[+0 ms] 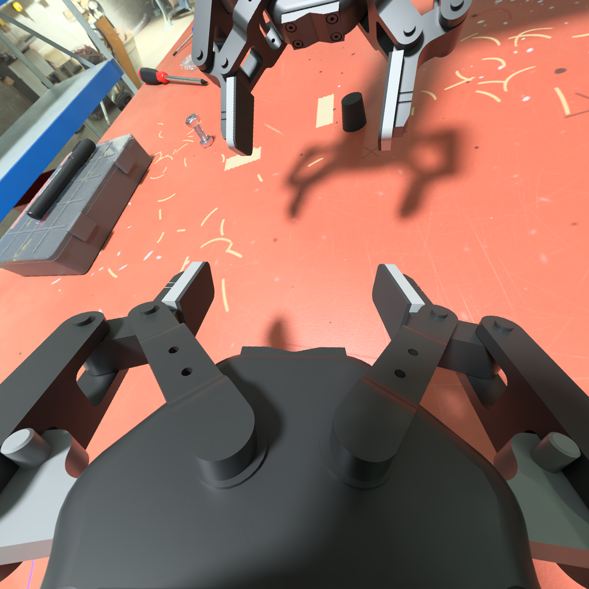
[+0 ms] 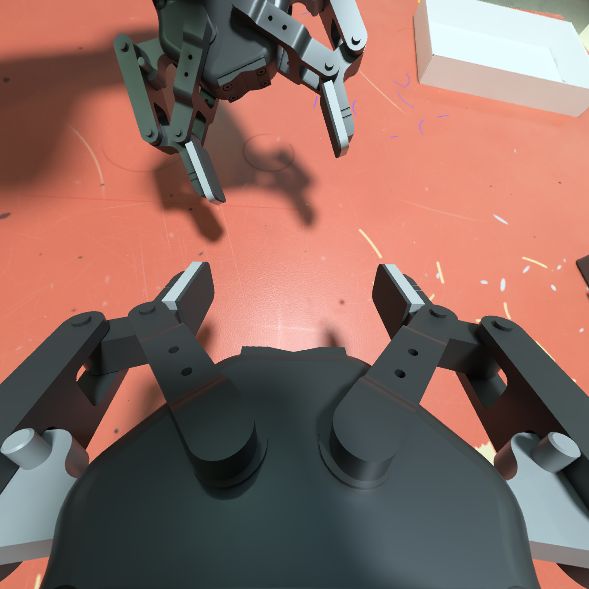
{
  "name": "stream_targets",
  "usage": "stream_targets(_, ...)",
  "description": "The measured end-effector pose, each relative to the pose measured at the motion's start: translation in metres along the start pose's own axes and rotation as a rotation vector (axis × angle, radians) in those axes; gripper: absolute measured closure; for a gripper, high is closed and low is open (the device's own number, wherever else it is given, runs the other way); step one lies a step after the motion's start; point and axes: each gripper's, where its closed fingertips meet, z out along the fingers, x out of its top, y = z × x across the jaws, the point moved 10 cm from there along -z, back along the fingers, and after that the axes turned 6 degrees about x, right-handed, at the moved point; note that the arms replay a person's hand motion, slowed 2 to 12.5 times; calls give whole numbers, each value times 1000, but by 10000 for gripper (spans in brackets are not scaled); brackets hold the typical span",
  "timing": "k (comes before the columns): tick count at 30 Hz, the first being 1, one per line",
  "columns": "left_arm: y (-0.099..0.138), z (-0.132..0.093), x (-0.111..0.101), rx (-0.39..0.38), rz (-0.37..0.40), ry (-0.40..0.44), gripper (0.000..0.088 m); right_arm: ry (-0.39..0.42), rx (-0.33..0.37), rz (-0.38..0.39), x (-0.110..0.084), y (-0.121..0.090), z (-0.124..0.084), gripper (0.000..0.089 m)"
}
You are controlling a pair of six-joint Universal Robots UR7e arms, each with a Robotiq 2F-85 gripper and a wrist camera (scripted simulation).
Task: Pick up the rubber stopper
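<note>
The rubber stopper (image 1: 352, 111) is a small black tapered plug standing upright on the red table, far ahead in the left wrist view. My left gripper (image 1: 293, 287) is open and empty, well short of it. My right gripper shows in the left wrist view (image 1: 314, 145) hanging open above the table; the stopper stands beyond it, between its two fingers as seen from here. In the right wrist view my right gripper (image 2: 293, 287) is open and empty, and the stopper does not show. The left gripper shows there too (image 2: 280, 175), open.
A grey compartment case (image 1: 73, 207) with a black marker (image 1: 60, 178) on it lies at the left. A silver bolt (image 1: 199, 130) and a red-and-black screwdriver (image 1: 169, 77) lie beyond. A white open box (image 2: 497, 54) stands at the upper right of the right wrist view.
</note>
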Motion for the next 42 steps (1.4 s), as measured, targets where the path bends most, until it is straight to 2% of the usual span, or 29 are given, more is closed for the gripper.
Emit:
stream_targets(26, 9, -7, 3, 124, 116, -23, 28, -26, -75, -197, 5, -4, 3, 39)
stream_targets(33, 11, -9, 3, 119, 106, -25, 28, -24, -79, -209, 5, -4, 3, 39)
stream_targets(42, 10, -11, 1, 87, 63, -15, 28, -17, -77, -186, 2, -4, 1, 39)
